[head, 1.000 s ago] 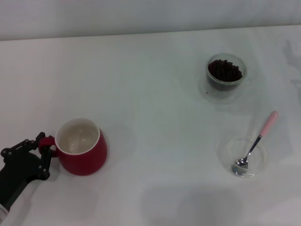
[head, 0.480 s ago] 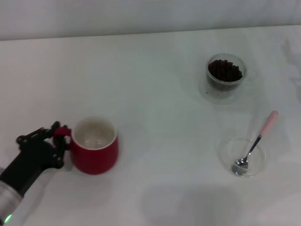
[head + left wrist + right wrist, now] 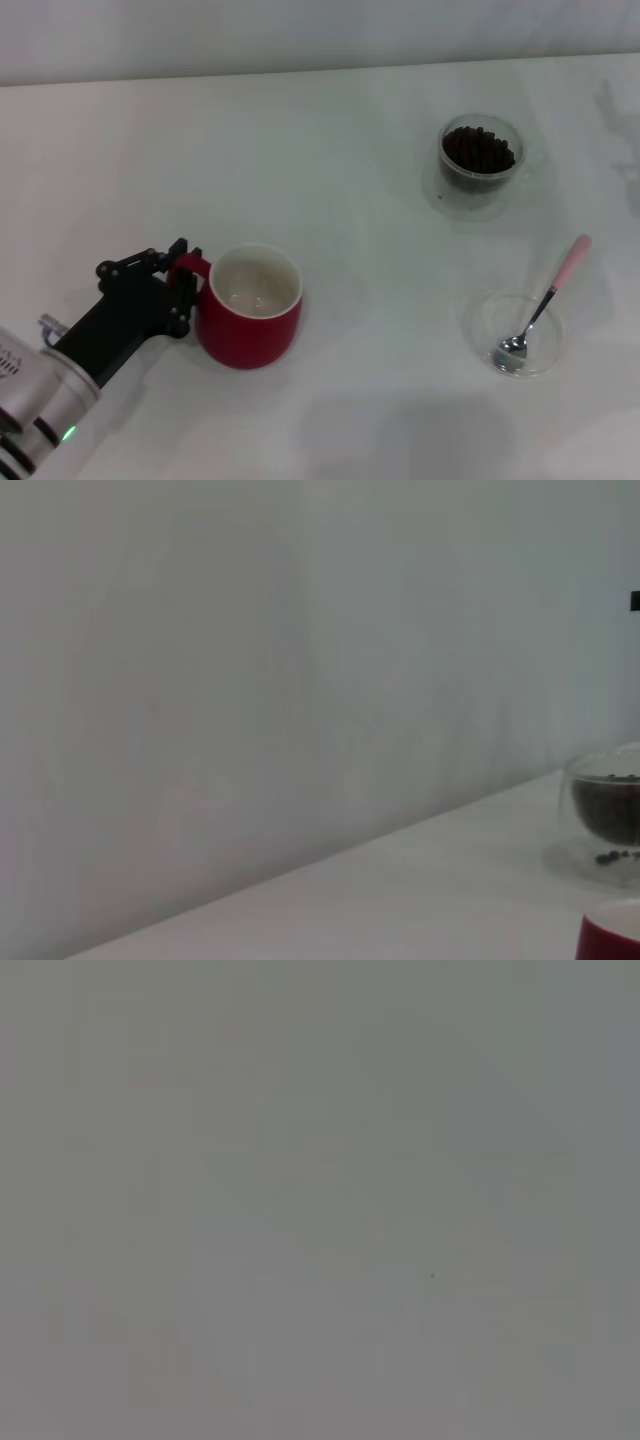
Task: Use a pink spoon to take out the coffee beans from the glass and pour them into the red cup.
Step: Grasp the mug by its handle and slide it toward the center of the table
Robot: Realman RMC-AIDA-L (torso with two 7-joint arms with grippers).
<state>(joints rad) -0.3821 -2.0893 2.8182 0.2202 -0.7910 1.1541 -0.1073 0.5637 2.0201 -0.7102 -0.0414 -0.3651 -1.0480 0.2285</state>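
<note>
Here the left gripper (image 3: 183,285) is clamped on the loop handle of the red cup (image 3: 250,318), which stands upright on the table (image 3: 330,170) toward the robot's left, white inside showing and no beans in it. The glass (image 3: 479,160), heaped with coffee beans (image 3: 478,149), stands well apart on the far right. The spoon (image 3: 543,305) lies nearer, bowl resting in a shallow clear dish (image 3: 517,333), pink handle poking out over the rim. The right gripper is not in view, and its wrist view shows only blank grey.

The risk, as I judge it, lies in that handle grip: it holds the cup off to one side, so a quick push or a snag on the tabletop could tip or twist the cup. Left far from the glass, the cup would mean a long carry for each spoonful, inviting spilled beans.
</note>
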